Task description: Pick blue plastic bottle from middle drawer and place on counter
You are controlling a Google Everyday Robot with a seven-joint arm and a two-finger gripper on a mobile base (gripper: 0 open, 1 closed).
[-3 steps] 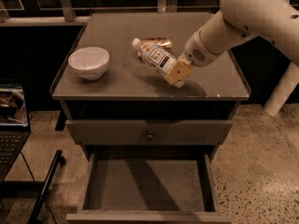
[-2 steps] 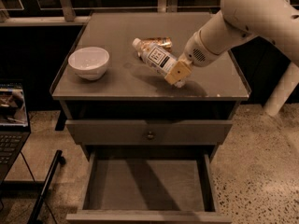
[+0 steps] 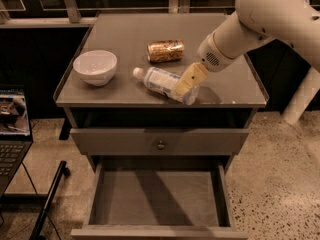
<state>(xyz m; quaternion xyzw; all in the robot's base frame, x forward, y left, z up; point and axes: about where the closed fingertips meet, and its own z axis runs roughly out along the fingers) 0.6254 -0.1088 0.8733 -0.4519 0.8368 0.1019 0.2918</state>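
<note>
Pale-bluish clear plastic, white cap, printed label: blue plastic bottle (image 3: 160, 82) lying slantwise on the counter (image 3: 125, 39), toward the front right part, cap pointing left and back. Open gripper still at the bottom end, one yellowish finger (image 3: 191, 77) over the bottle's side, the other hidden behind it. Bottle resting on the grey surface, no longer held. White arm (image 3: 265, 19) reaching in from the upper right.

Just behind the bottle and apart from it, gold-orange can (image 3: 165, 51) on its side. Further left, white bowl (image 3: 95, 67) standing upright near the counter's left edge.

Under the counter, closed drawer front (image 3: 115, 141) with a small round knob (image 3: 161, 145). Beneath that, middle drawer (image 3: 160, 199) pulled open toward the viewer, smooth grey floor and low side walls in view.

At the far left edge, open laptop (image 3: 12, 129) with lit screen.
</note>
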